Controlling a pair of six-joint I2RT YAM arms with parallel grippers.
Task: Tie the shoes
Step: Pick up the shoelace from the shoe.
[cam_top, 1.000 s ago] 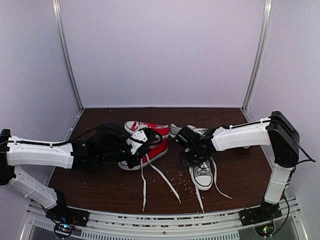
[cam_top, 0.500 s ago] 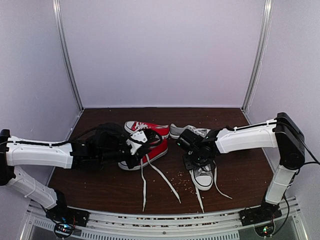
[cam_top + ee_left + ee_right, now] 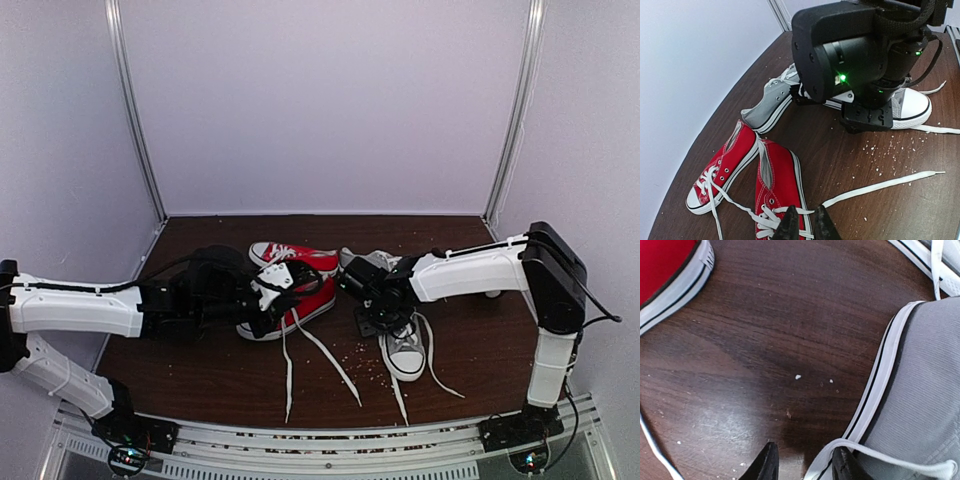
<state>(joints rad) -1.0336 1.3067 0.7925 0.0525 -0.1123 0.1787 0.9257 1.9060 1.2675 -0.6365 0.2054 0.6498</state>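
The two grey shoes sit right of centre on the dark wood counter [image 3: 200,380]. The nearer grey shoe [image 3: 405,352] points its white toe cap toward the arm bases, and its loose laces [image 3: 440,375] trail over the counter. The farther grey shoe [image 3: 362,262] lies behind it, just beside the red sneakers [image 3: 722,170]. The right claw [image 3: 805,462] hovers low over bare wood with its fingers apart. One fingertip [image 3: 845,462] is right against the white sole of a grey shoe, where a lace loop crosses. The left claw [image 3: 805,227] reaches in from the left over the nearer red sneaker. Its fingers are almost together at that sneaker's white lace [image 3: 765,220] but do not pinch it. Pale crumbs [image 3: 880,155] are scattered on the counter between the shoes.
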